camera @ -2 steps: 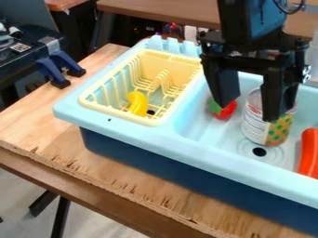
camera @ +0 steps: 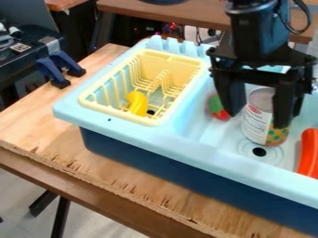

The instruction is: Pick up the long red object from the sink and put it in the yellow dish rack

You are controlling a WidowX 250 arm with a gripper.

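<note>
At the right of the frame, the open tool [camera: 258, 120] appears to straddle the can [camera: 255, 128]; even clearance on either side would avoid tipping it.

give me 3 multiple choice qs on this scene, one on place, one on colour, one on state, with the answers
1. Where is the yellow toy?
A. on the wood
B. beside the can
C. in the rack

2. What colour is the rack?
A. pale yellow
B. black
C. red

3. How are the fingers of the end effector?
A. pressed together
B. apart
C. crossed

Answers:
1 C: the rack's rim surrounds it.
2 A: its rim and prongs are pale yellow.
3 B: a wide gap shows between them.
</note>
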